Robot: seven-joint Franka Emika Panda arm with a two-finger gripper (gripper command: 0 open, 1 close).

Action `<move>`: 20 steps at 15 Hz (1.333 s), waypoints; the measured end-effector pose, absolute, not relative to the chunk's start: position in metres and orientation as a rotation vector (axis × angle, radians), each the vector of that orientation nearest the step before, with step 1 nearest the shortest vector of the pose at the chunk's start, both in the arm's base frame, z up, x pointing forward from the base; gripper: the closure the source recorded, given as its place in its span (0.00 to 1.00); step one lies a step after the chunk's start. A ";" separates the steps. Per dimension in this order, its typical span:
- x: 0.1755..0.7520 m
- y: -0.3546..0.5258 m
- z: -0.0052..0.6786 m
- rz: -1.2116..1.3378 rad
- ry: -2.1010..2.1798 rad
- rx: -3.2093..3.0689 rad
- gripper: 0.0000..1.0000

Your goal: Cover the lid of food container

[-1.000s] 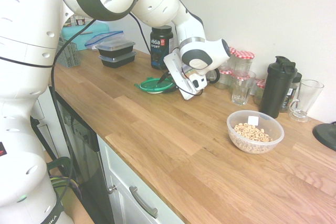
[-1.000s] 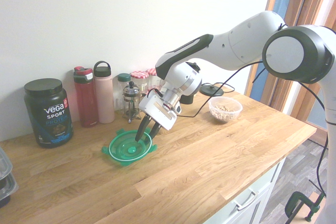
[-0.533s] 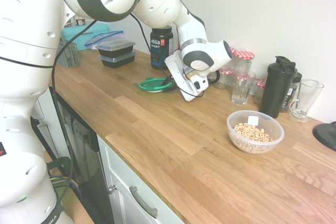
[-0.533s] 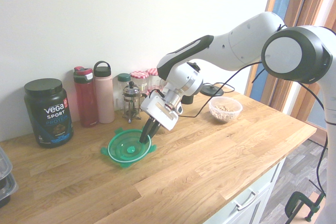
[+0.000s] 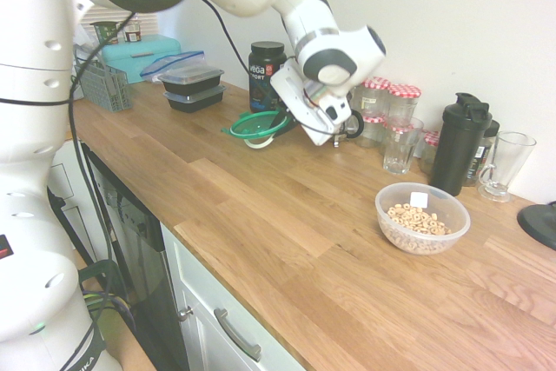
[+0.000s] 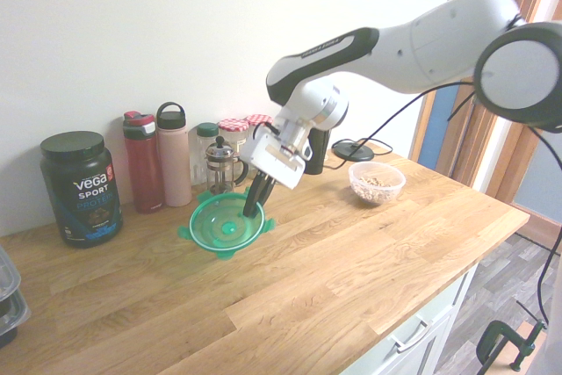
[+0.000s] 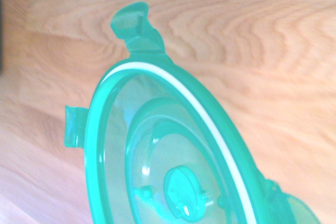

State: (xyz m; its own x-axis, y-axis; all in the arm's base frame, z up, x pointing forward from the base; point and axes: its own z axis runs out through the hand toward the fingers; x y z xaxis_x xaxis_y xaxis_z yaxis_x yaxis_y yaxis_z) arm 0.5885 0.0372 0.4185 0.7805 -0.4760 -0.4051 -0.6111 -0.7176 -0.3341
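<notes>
Up at centre frame, the gripper point(image 6: 252, 208) is clamped tight on the rim of the lid point(image 6: 226, 224), which hangs tilted above the surface point(image 6: 334, 261). Over on the right, well apart, sits the container point(image 6: 377, 183).

From my remote seat I see a kitchen: a long oak-block worktop point(image 5: 261, 206) runs along a plain white wall point(image 5: 452, 15). Beneath its front edge sit white cabinet fronts, one drawer point(image 5: 228, 336) with a brushed metal bar handle at about 6 o'clock in the first exterior view, and beside it a dark built-in appliance front point(image 5: 139, 258) toward 8 o'clock. In the second exterior view, a wooden door frame point(image 6: 457, 6) stands at 2 o'clock, and grey wood-look flooring point(image 6: 492, 296) shows at 4 o'clock. The light is even and soft.
</notes>
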 end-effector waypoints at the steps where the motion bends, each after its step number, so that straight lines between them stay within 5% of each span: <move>1: 0.577 0.037 0.447 0.361 0.842 -2.584 1.00; 6: 0.519 0.041 0.549 0.120 0.967 -2.901 1.00; 20: 0.544 -0.070 0.605 -0.652 1.568 -3.583 1.00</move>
State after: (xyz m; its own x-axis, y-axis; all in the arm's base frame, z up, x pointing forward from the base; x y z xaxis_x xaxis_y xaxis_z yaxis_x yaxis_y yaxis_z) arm 0.5442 -0.0698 0.6046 0.6920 -0.4793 0.5398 -0.7208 -0.4169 0.5538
